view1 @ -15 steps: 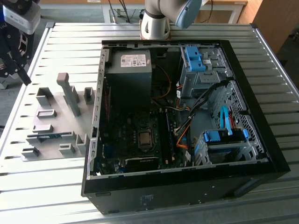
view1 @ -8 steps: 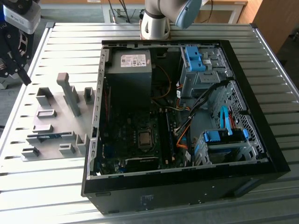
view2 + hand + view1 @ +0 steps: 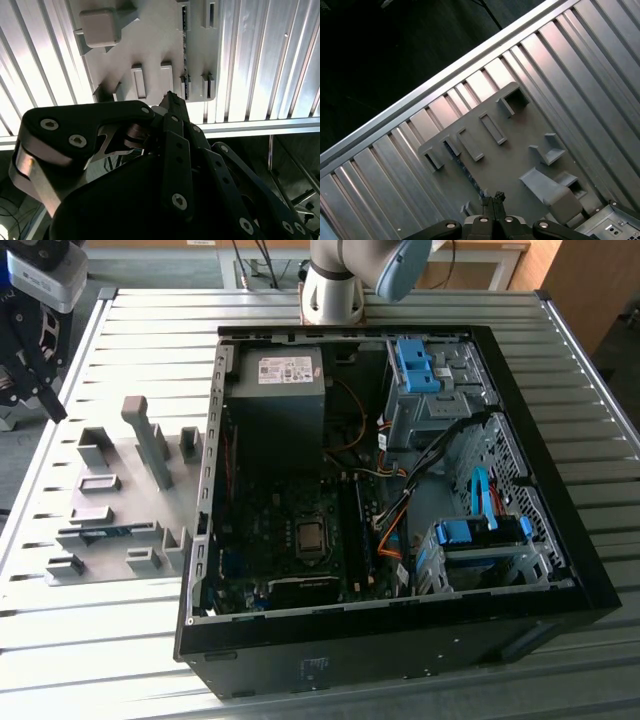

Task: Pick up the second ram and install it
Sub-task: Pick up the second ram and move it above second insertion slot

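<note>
you're at the pick-up step. your black gripper [image 3: 492,199], fingers together and empty, hangs over the thin blue ram stick [image 3: 100,532] in the grey holder [image 3: 120,500], at the exterior view's left. i think the fingers must part first.

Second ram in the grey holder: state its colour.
The second ram is blue; the exterior view shows it best.

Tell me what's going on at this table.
A robot arm is working beside an open computer case on a slatted metal table. Its hand hangs above the grey tray next to the case, with its fingers together and nothing in them. The blue memory stick lies in a slot of that tray and has not been picked up yet.
</note>
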